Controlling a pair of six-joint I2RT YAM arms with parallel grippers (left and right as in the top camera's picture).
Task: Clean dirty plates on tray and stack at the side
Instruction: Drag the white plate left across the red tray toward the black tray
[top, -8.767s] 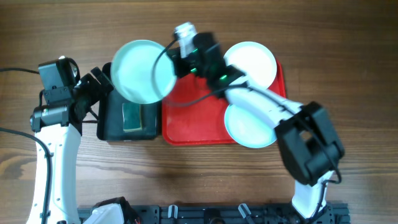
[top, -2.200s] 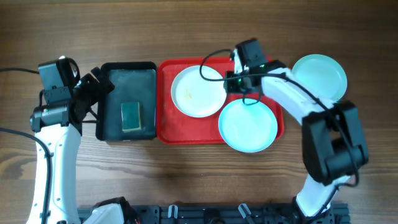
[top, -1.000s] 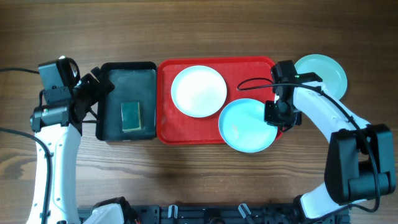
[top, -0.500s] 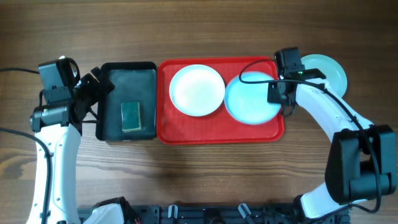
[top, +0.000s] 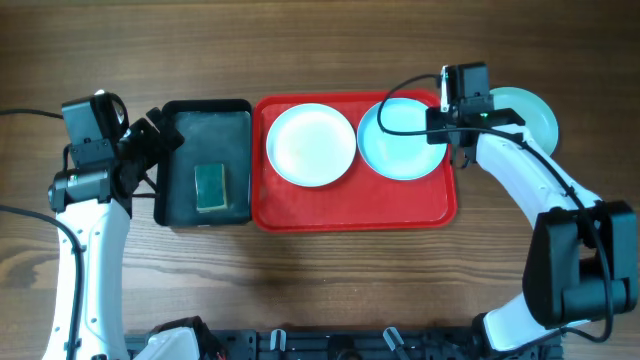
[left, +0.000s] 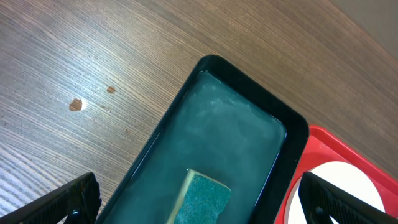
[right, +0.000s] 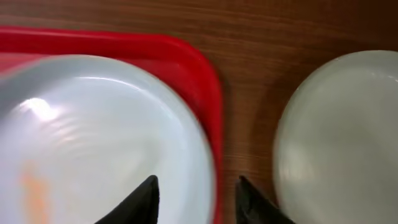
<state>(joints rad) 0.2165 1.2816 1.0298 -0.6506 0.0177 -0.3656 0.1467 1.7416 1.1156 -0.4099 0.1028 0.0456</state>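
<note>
— Since you're standing nearer, how do the two sets of jaws stand?

— The right gripper (right: 199, 200) is spread. One finger hangs over the aqua plate on the tray (right: 93, 124), and the other is outside the tray (right: 124, 38), over bare wood. The plate's right edge and the red rim lie in the gap. I can't tell whether either finger touches them. The left gripper (left: 199, 202) is spread wide, holds nothing and hangs above the black basin (left: 297, 127).

— And the count?

— Three plates. One white plate (top: 311, 145) sits side by side with that aqua one along the tray's far side, their edges nearly meeting. The second aqua plate (top: 530, 115) lies on the table (top: 320, 290) just right of the tray, partly under the right arm. One tray, one basin, and one green sponge (top: 211, 187) lying in the basin.

— How do the plates look?

— The aqua plate on the tray shows a faint orange smear near its left side in the wrist view, under glare and some blur. The white one looks plain from overhead. The plate on the table looks pale and unmarked.
</note>
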